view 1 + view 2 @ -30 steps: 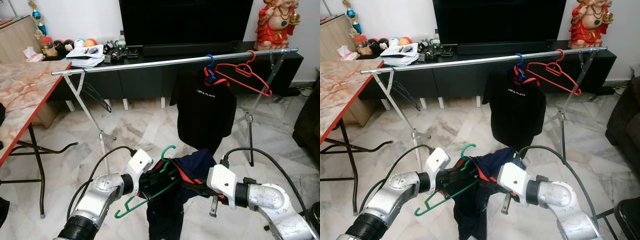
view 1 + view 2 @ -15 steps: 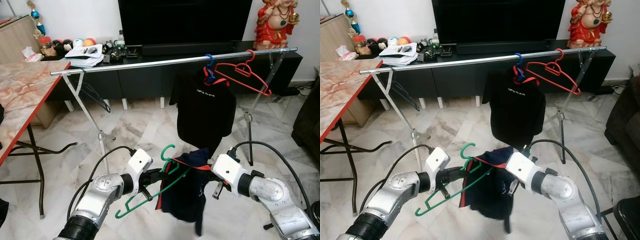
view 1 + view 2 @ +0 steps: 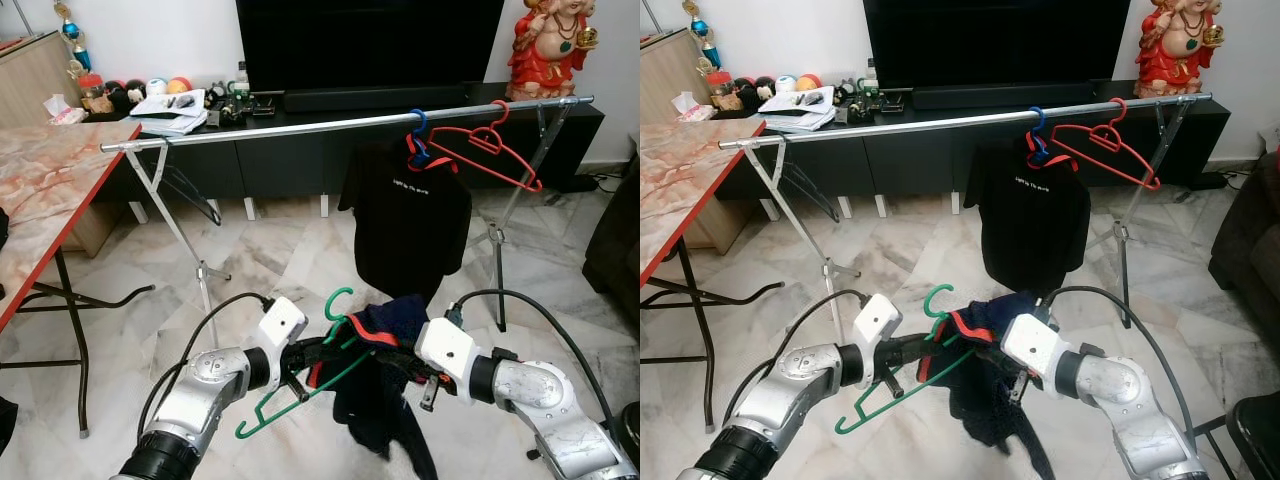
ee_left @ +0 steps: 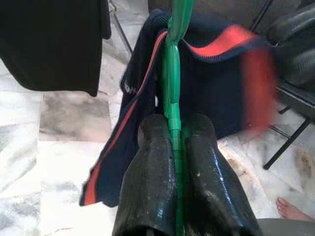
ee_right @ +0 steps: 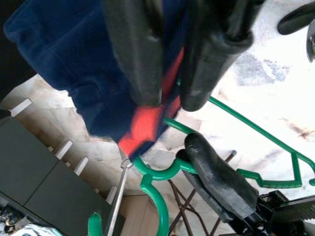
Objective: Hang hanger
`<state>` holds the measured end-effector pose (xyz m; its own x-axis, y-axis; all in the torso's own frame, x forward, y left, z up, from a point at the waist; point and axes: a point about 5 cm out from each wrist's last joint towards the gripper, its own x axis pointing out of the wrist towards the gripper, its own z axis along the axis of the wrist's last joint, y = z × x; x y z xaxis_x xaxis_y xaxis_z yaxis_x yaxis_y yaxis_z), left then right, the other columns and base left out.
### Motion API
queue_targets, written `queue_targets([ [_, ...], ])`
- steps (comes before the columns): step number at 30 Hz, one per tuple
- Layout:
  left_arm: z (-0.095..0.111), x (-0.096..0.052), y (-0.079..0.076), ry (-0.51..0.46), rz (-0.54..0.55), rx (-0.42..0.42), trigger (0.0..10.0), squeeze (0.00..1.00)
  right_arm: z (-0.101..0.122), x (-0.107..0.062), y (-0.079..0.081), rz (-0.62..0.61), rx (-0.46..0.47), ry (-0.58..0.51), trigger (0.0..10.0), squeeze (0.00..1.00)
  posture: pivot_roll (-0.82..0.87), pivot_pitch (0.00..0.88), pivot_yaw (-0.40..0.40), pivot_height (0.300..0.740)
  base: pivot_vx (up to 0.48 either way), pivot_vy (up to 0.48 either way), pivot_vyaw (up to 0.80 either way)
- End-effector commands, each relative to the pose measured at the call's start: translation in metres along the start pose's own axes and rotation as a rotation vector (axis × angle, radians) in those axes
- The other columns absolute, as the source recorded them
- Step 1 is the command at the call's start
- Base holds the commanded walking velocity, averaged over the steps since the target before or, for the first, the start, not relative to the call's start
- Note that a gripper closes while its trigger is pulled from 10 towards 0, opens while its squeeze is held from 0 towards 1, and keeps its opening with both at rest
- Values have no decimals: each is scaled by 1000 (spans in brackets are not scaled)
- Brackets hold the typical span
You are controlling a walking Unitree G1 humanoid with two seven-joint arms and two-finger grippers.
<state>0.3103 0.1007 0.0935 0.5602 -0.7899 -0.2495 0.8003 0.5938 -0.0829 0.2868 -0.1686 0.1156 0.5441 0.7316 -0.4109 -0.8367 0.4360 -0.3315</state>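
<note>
Your left tool (image 3: 300, 365) is clamped narrow on the green hanger (image 3: 300, 392); the left wrist view shows both black fingers (image 4: 152, 182) pressed against the green bar with no gap. The hanger sits tilted just ahead of that tool, its hook (image 3: 336, 300) pointing up and its lower bar sloping down toward the floor.

Your right tool (image 3: 408, 362) is pinched on the navy garment (image 3: 385, 390) with the red trim. In the right wrist view the fingers (image 5: 135, 54) stand close together with cloth and a strip of red collar between them. The garment is draped over the shoulder of the hanger between your two tools, bunched up, with most of it dangling below them. I judge it is only partly threaded on.

The rail (image 3: 340, 124) runs well above and beyond both tools, across the room in front of the TV cabinet (image 3: 260, 160). On the stretch beyond your right tool it already carries a black T-shirt (image 3: 408, 225) on a blue hanger and an empty red hanger (image 3: 485, 150). The stretch beyond your left tool holds an empty dark hanger.

So the hanger is in hand and the garment is being dressed onto it. What remains, as I read it: seat the garment properly, raise the hanger, and catch its hook over the rail.
</note>
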Motion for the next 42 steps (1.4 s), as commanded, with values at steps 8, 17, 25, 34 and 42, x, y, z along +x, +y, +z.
queue_targets([
  [8, 8, -1, 2, -50, 22, -12, 10000, 0, -1, -2, 3, 34, -26, 42, 10000, 1000, -65, 41, 21, 740, 0, 0, 0],
  [17, 4, -4, 5, -42, 31, -20, 10000, 0, 11, -19, -12, -43, -33, 4, 10000, 1000, -70, 42, 18, 740, 0, 0, 0],
  [25, -7, -11, 3, 24, -29, 27, 10000, 0, 0, -47, -45, -189, -163, 162, 10000, 0, -76, 46, 18, 740, 0, 0, 0],
  [34, -8, -15, -7, 46, -171, 94, 10000, 0, 7, -41, -33, 50, -234, 91, 10000, 0, -74, 42, 13, 740, 0, 0, 0],
  [42, 1, -15, -18, 45, -310, 151, 10000, 0, 3, -32, -20, 268, -275, 26, 10000, 0, -67, 27, 8, 740, 0, 0, 0],
])
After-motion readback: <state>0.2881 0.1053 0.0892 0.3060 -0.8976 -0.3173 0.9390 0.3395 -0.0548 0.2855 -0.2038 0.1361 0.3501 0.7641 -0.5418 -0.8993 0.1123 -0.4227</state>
